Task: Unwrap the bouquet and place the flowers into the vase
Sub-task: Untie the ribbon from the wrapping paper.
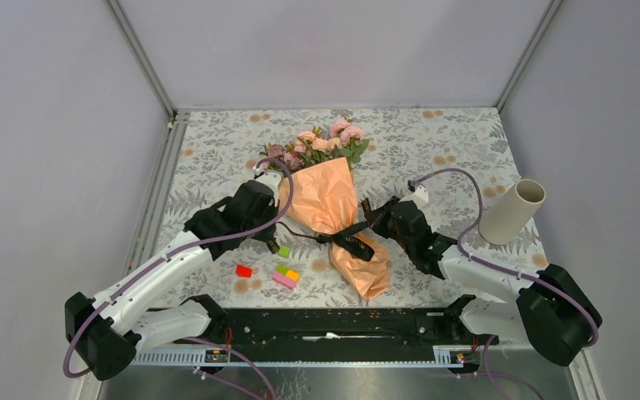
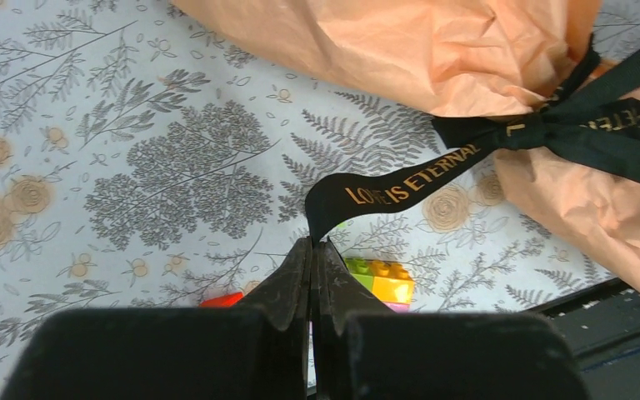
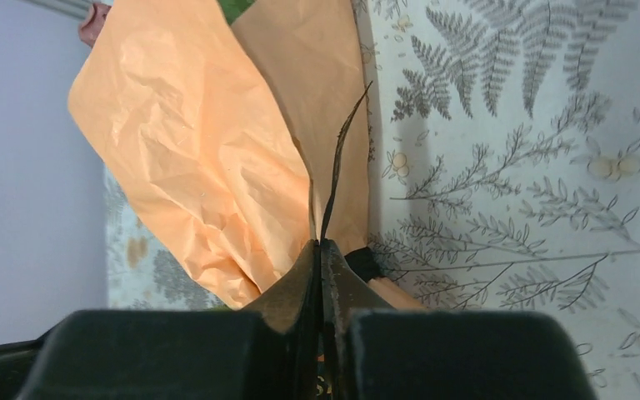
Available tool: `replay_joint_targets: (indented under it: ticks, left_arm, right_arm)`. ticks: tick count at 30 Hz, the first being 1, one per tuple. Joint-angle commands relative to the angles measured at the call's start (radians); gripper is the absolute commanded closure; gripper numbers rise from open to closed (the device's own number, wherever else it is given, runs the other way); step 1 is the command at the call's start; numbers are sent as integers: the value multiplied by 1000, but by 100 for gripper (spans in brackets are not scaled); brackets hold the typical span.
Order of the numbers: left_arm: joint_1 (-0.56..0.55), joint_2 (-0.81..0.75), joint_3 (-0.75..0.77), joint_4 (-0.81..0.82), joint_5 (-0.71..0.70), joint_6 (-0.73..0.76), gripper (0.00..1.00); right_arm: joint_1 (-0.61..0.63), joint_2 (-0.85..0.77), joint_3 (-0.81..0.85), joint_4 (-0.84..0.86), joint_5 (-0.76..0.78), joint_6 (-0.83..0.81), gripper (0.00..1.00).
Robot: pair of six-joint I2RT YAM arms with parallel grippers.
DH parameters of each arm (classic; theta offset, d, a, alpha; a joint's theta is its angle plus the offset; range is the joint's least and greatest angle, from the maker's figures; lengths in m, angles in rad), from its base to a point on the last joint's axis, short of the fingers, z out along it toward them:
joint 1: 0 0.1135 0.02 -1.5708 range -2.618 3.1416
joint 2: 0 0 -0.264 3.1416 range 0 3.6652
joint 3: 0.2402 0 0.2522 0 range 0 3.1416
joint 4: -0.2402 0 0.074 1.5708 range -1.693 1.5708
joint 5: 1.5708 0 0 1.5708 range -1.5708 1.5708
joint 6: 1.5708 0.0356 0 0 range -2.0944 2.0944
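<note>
The bouquet [image 1: 329, 200] lies flat in the middle of the bench [image 1: 217, 150]. Its flowers [image 1: 325, 142] are at the far end, pink and peach with green leaves. They are still inside the orange paper [image 1: 321, 196]. The thin end of the paper points near and a little to the right.

A black ribbon [image 2: 400, 187] is tied around the paper near the thin end. It has gold letters on it.

The left hand [image 2: 312, 250] is to the left of the knot. Its two fingers are pressed together, and they pinch the end of one ribbon tail.

The right hand [image 3: 321, 250] is to the right of the knot, just beside the paper. Its fingers are pressed together too. A thin strip of the black ribbon runs up from between them, so it is gripping the ribbon as well.

The vase [image 1: 512, 211] is on the right side of the bench, well apart from the bouquet. Its open mouth shows at the top. There is nothing in the mouth that I can see.

Some small bricks [image 1: 286, 276] in red, green, pink and orange lie near the left hand, on the near side of the bouquet.
</note>
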Motion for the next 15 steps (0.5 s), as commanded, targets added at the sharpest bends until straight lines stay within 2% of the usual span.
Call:
replay_joint_targets:
  ticks: [1, 7, 10, 15]
  left_arm:
    - [5, -45, -13, 82, 97, -28, 100]
    - [5, -88, -81, 177, 131, -138, 100]
    - [4, -118, -154, 249, 127, -209, 100]
    - [5, -164, -209, 252, 55, -268, 100]
  right_arm:
    - [10, -30, 120, -149, 45, -250, 100]
    - [7, -28, 205, -306, 67, -394, 100]
    - [-4, -27, 212, -321, 52, -424, 100]
    - [-43, -17, 225, -330, 6, -470, 100]
